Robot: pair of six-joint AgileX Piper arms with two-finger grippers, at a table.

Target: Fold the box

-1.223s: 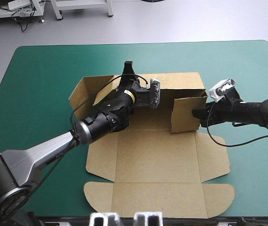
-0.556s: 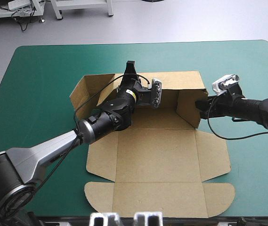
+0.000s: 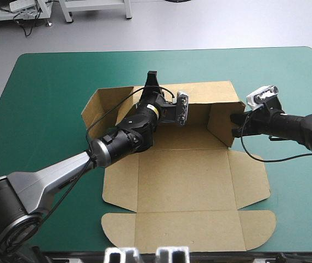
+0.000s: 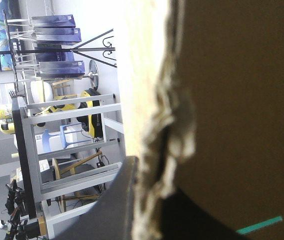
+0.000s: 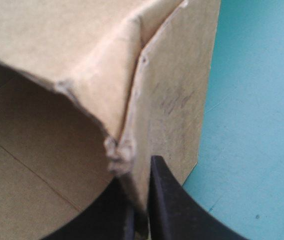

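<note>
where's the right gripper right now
In the high view the right gripper is at the far right corner of the box, shut on its raised right wall, toward the table's right edge. The left gripper holds the back wall nearby.

the whole table [image 3: 46,82] is overlooked from above and behind. the box [image 3: 188,181] is shared by all 3 views, filmed close by both wrist cameras.

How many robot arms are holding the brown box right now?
2. The left end effector pinches the far wall of the box. The right end effector pinches the raised right wall. No other arm shows at the table.
</note>
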